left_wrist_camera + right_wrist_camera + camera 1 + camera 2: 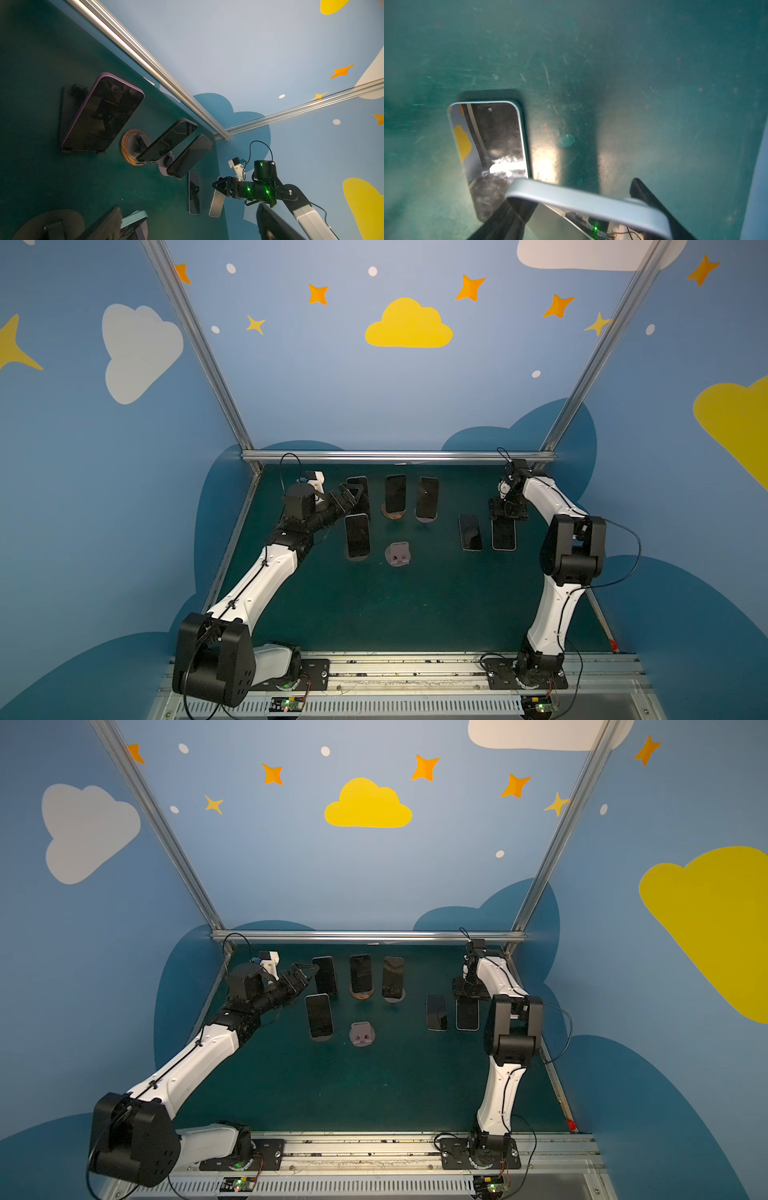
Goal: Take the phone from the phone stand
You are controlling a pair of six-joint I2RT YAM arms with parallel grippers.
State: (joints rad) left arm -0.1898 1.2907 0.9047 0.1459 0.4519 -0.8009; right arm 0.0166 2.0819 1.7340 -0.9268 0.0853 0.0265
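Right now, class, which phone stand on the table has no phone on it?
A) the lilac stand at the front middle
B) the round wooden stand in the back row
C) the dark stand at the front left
A: in both top views the lilac stand is bare, while a phone leans on the wooden stand and another phone on the front-left stand.

Near half of green table (415, 614) open, far half crowded, three propped phones (395, 493) in tight far row, another propped phone (357, 536) left, small stand (398, 554) centre, flat phone (470, 532) beside held phone (503, 534) right.
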